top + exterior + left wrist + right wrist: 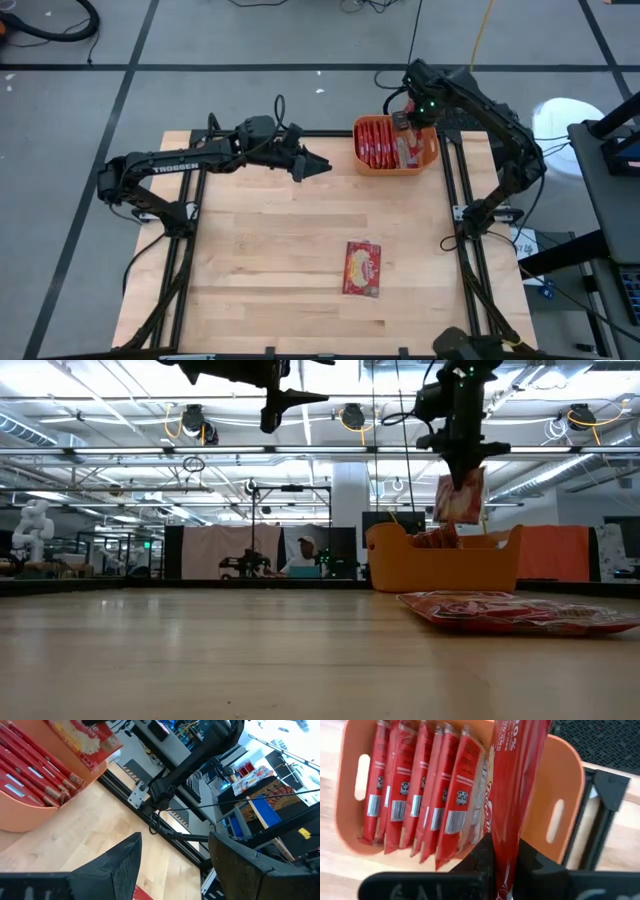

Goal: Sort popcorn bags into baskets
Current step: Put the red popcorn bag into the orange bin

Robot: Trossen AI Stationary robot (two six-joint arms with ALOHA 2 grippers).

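Observation:
An orange basket [430, 160] stands at the table's far right, with several red popcorn bags [420, 795] standing on edge in a row inside it. My right gripper [462, 468] hangs above the basket, shut on one more popcorn bag [460, 497]. Another popcorn bag [362, 268] lies flat on the wood nearer the front edge, right of centre. My left gripper [318, 166] is raised over the far middle of the table, open, with nothing between its fingers [120, 867]. My right gripper pinches the bag's upper end [510, 837] between its two fingers, which come from above and point steeply down. The bag hangs upright below them, seen edge-on in the right wrist view, over the basket's right part. Its lower edge [458, 520] is about level with the basket's rim.
Black frame rails [452, 200] run along the table's left and right sides, and the right arm's base sits on the right rail. Bare wood [270, 250] spreads over the middle and left of the table. A person sits far behind the table in the low view.

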